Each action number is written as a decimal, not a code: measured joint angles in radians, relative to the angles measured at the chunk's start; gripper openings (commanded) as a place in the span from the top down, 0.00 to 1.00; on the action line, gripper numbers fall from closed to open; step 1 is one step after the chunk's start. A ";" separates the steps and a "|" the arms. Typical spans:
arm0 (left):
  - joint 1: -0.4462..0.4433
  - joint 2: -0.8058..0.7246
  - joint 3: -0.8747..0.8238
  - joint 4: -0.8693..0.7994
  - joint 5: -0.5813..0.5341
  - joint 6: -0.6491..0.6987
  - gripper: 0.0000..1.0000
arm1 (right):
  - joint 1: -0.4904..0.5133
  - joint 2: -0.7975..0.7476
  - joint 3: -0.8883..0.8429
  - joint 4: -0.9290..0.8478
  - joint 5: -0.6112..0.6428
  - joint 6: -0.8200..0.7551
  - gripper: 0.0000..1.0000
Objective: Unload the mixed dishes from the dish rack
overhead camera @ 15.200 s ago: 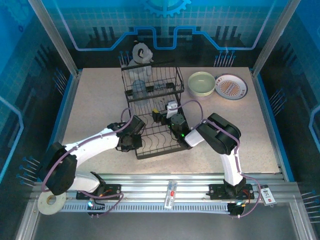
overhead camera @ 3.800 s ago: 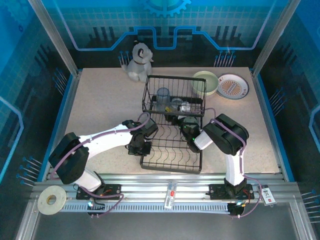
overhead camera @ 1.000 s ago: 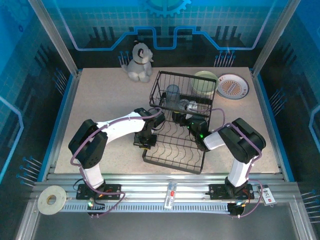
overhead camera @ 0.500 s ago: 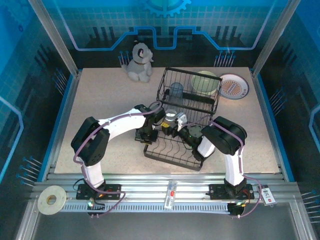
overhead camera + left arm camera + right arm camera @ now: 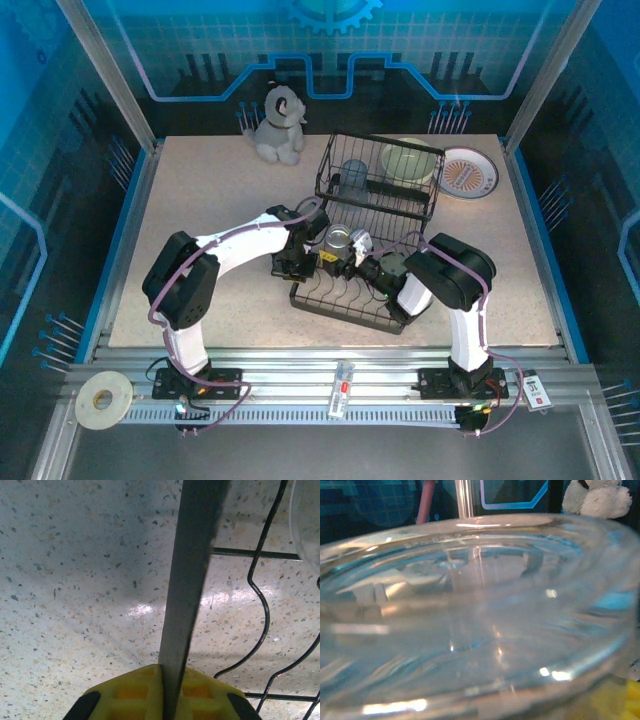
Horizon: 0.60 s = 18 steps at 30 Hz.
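Lifting out the clear tumbler (image 5: 335,240): right hand (image 5: 347,250) grasps it; left hand (image 5: 289,264), clenched on the dish rack (image 5: 350,300) rim, should brace it steady.

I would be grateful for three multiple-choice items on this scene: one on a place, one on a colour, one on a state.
1. Where is the dog figurine? A) in a bowl B) on the table at the back C) at the near edge
2. The plate has which pattern colour? A) orange B) blue C) black
3. The left fingers are: A) wide open B) shut on a dish rack bar C) holding a bowl
Answers: B, it sits by the back wall; A, orange rim ring; B, yellow pads pinch a dark bar.
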 measured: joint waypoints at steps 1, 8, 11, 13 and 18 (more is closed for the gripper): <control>0.002 0.000 0.000 0.003 0.003 0.000 1.00 | 0.000 -0.005 -0.006 0.001 -0.005 0.000 0.52; 0.011 0.000 0.000 0.023 0.013 0.007 0.97 | -0.003 -0.060 -0.057 -0.005 -0.023 0.000 0.53; 0.015 0.000 0.000 0.045 0.014 0.006 0.92 | -0.007 -0.081 -0.074 -0.013 -0.022 0.000 0.53; 0.018 0.000 -0.005 0.077 0.014 -0.003 0.85 | -0.011 -0.097 -0.081 -0.029 -0.027 0.003 0.53; 0.062 0.035 -0.023 0.334 -0.024 -0.072 0.58 | -0.023 -0.188 -0.085 -0.150 -0.034 0.012 0.53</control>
